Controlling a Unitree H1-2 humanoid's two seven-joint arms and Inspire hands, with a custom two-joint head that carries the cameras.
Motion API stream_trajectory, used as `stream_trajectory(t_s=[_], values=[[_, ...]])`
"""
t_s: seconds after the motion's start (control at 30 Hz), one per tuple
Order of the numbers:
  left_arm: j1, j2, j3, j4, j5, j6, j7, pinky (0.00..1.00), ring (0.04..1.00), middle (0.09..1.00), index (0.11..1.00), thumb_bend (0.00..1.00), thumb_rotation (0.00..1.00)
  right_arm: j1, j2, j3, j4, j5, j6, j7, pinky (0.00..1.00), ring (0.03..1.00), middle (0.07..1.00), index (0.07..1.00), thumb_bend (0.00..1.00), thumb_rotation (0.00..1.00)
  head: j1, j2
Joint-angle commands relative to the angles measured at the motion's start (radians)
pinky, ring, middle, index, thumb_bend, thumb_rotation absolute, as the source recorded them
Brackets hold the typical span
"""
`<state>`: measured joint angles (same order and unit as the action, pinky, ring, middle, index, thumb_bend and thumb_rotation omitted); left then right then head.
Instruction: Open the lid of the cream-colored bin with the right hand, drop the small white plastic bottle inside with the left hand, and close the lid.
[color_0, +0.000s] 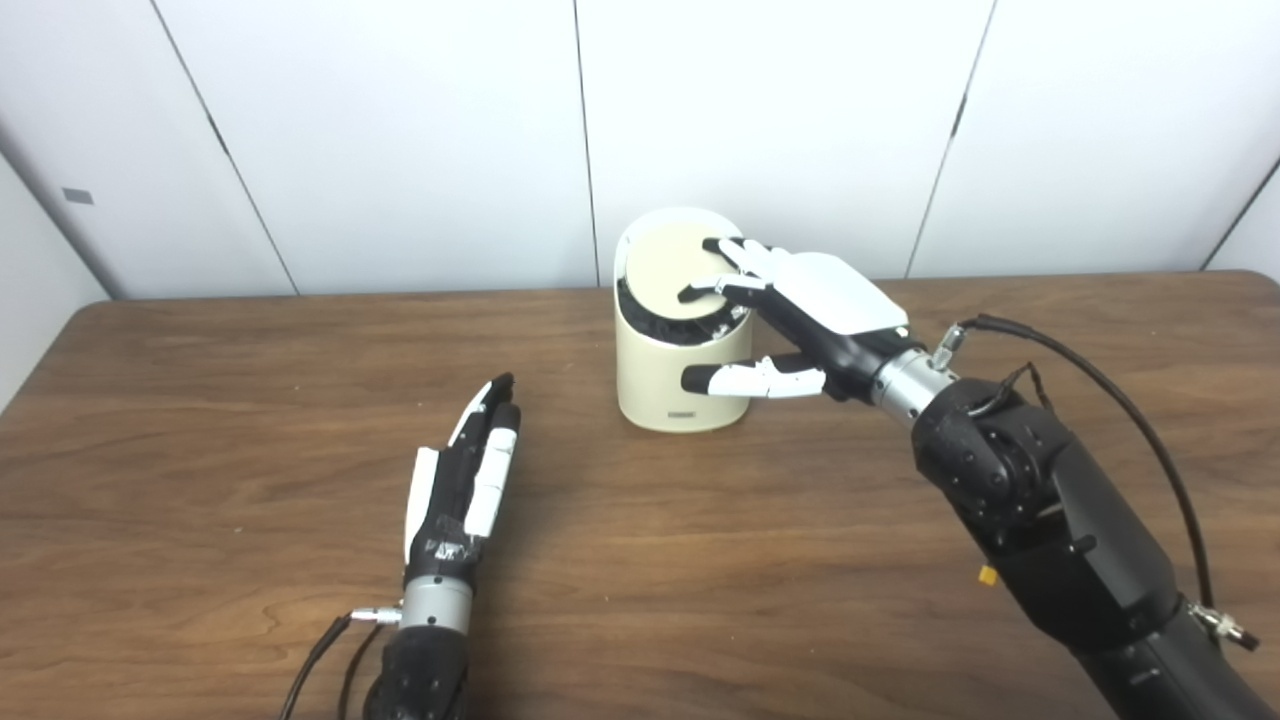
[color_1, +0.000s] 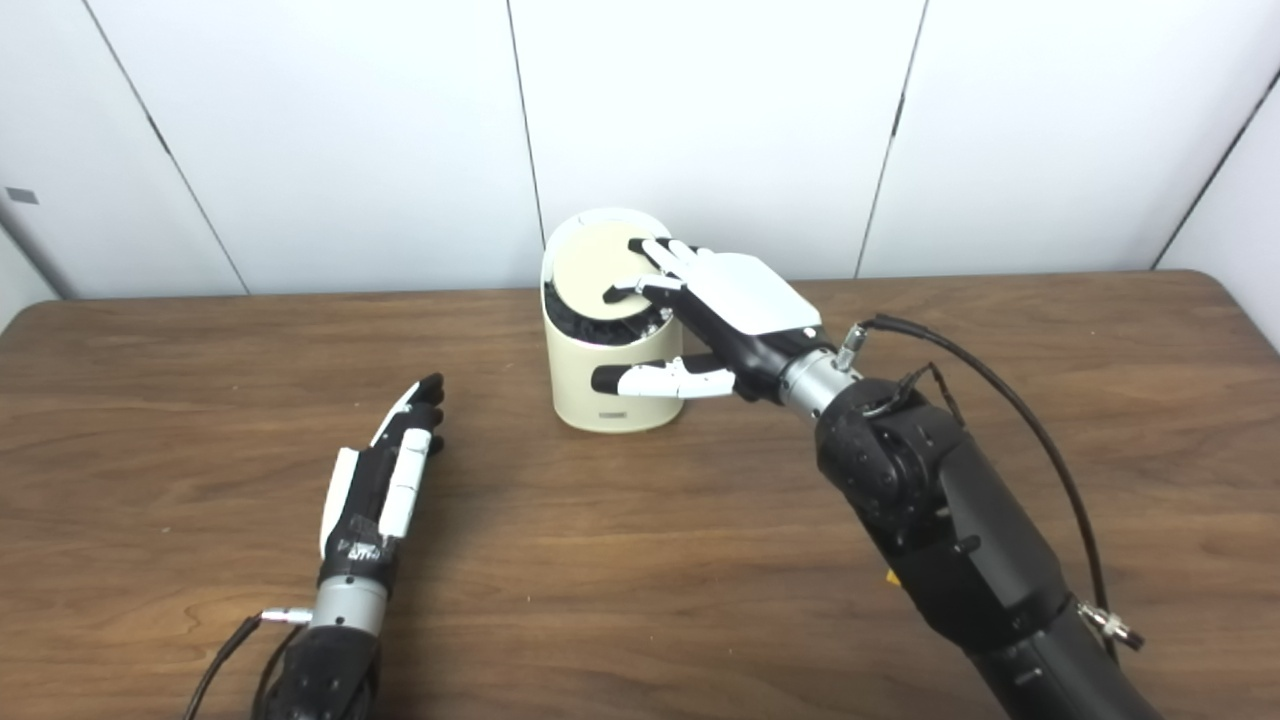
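The cream-colored bin (color_0: 672, 390) stands at the middle of the table, near the back. Its round lid (color_0: 662, 272) is tilted, and a dark gap shows along its front edge. My right hand (color_0: 815, 300) reaches over the bin from the right with its fingers (color_0: 735, 268) spread on the lid's right side, while its thumb (color_0: 752, 380) stretches across the front of the bin's wall. It grips nothing. My left hand (color_0: 465, 478) is held above the table to the bin's front left, fingers straight, holding nothing. I see no small white bottle in either view.
The brown wooden table (color_0: 700, 570) runs to white wall panels behind the bin. A black cable (color_0: 1130, 410) loops off my right forearm, and thin cables (color_0: 320, 650) trail from my left wrist at the near edge.
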<state>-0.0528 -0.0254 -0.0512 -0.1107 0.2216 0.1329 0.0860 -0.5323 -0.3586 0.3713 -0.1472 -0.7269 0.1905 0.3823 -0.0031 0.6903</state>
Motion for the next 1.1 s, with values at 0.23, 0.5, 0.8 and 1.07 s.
stream_trajectory(t_s=[0.23, 0.5, 0.8, 1.07], values=[[-0.016, -0.009, -0.002, -0.013, -0.005, -0.007, 0.001, 0.89, 0.922, 0.922, 0.919, 0.61, 0.99, -0.021, 0.017, -0.048, -0.049, 0.011, 0.062, 0.026, 1.0, 1.0, 1.0, 0.914, 0.61, 1.0, -0.004, -0.002], [-0.019, -0.008, 0.003, -0.003, -0.009, -0.013, 0.001, 0.9, 0.91, 0.92, 0.915, 0.61, 0.98, -0.022, 0.018, -0.107, -0.121, 0.028, 0.079, 0.015, 1.0, 1.0, 1.0, 0.931, 0.58, 1.0, -0.006, -0.005], [-0.025, -0.003, 0.006, 0.0, -0.007, -0.015, 0.0, 0.89, 0.907, 0.916, 0.912, 0.62, 0.99, 0.008, 0.014, -0.171, -0.166, 0.038, 0.095, 0.007, 1.0, 1.0, 1.0, 0.926, 0.57, 1.0, -0.01, -0.008], [-0.03, -0.003, 0.007, 0.015, 0.0, -0.033, 0.006, 0.89, 0.907, 0.913, 0.907, 0.62, 0.99, 0.046, 0.002, -0.192, -0.194, 0.045, 0.094, 0.013, 1.0, 1.0, 1.0, 0.937, 0.57, 1.0, -0.012, -0.013]])
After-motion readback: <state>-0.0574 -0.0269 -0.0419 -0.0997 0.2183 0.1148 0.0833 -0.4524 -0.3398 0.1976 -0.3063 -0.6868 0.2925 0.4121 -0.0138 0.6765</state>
